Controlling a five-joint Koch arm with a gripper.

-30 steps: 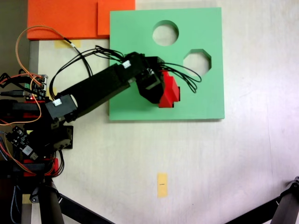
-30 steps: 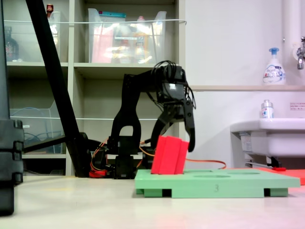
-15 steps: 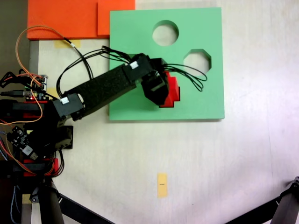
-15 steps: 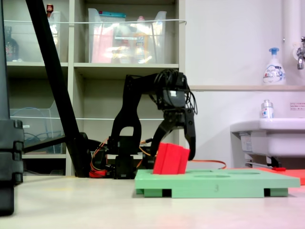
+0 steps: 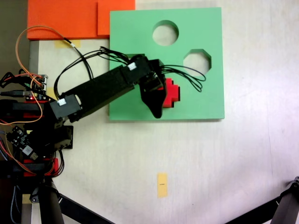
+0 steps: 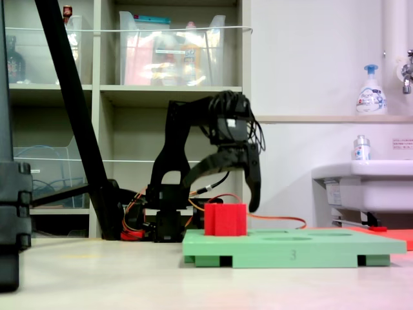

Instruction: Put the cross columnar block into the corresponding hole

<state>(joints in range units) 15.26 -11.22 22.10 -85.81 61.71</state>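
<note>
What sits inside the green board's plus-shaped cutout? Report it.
The red cross block stands upright in the green board, its top above the surface. The open gripper hovers above it. The arm covers part of the cutout from above.

one fixed view looks straight down from above, far enough to take in the whole flat square green foam board [image 5: 196,46] on the pale table [image 5: 233,163], the black arm's base at the picture's left edge and an orange foam sheet [image 5: 65,18] at the top. the other fixed view [image 6: 290,248] sits low, near table level, facing the board's edge side-on, with shelves and a white sink [image 6: 364,184] behind. both views share the board and the arm.
</note>
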